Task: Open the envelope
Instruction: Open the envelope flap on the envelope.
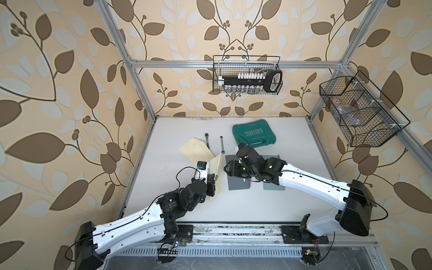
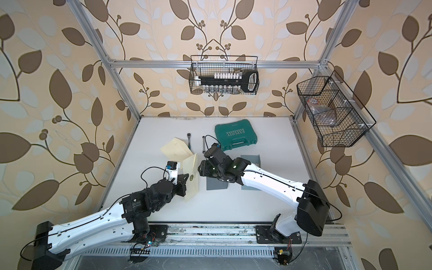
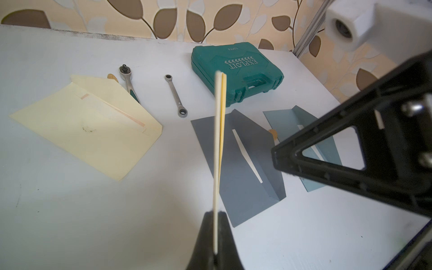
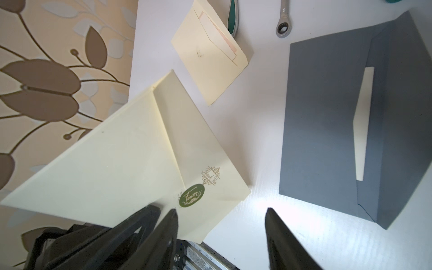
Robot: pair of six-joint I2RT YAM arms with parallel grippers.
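In both top views, holds the cream envelope (image 1: 216, 171) raised on edge over the white table (image 1: 165, 180), a little left of the table's middle, with the left gripper (image 1: 212, 184) clamped shut on the paper's near part. Has the right gripper (image 1: 226, 168) just beside the envelope's sealed face, jaws standing apart and closed on nothing. Farther back, shows a second cream envelope (image 1: 195, 149) lying flat, a ratchet (image 1: 207, 139) and a wrench (image 1: 222, 145) beside it, a green tool case (image 1: 253, 135) behind those, plus a grey envelope (image 1: 236, 187) and a bluish envelope (image 1: 273, 187) lying partly under the right arm. From the left wrist, looks along the held envelope edge-on: two black fingers (image 3: 203, 238) pressed against it from either side, its two layers slightly parted at the far end, and one open-framed finger of the right gripper close by on the side of the grey envelope. From the right wrist, faces the envelope's back: a pointed flap, a round green sticker (image 4: 192, 195) over the flap's tip, gold "Thank You" lettering next to it. Frames this between two dark fingers (image 4: 163, 236) spread wide, one overlapping the envelope's lower edge just by the sticker, the other over bare table; cannot tell whether the first touches the paper or whether the flap is free.
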